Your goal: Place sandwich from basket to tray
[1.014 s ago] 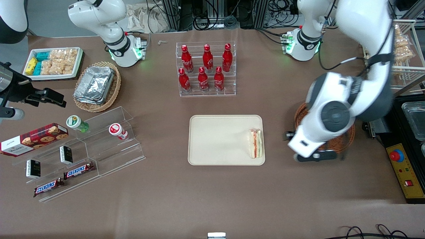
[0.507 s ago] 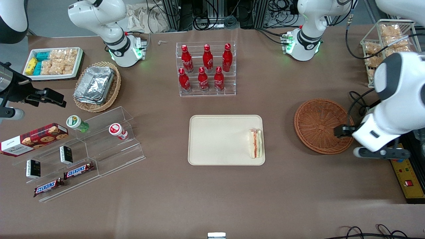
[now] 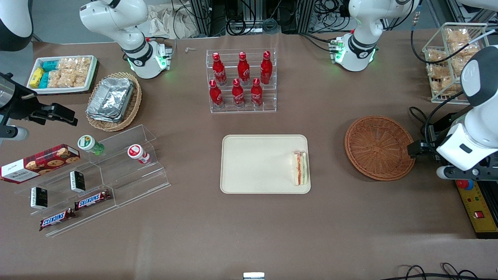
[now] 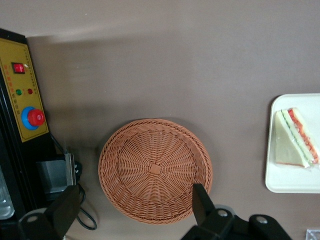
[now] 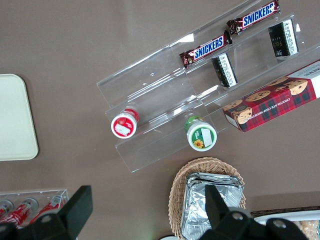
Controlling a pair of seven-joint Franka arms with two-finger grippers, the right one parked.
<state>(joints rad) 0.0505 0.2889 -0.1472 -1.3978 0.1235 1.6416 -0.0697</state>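
Basket sat bare on surface, nothing in it. Tray held sandwich at its edge toward working arm's end. Gripper hung above basket's rim twd working arm's end, fingers spread wide, gripping nothing; sandwich well apart from them.

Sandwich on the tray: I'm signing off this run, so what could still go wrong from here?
The sandwich lies on the tray close to the rim nearest the basket; a bump to the tray might tip it over that low rim. The hand is open and empty above the table at the basket's edge, toward the working arm's end. Nearby sit loose cables and a control box with a red button, so a careless swing could snag or hit them.
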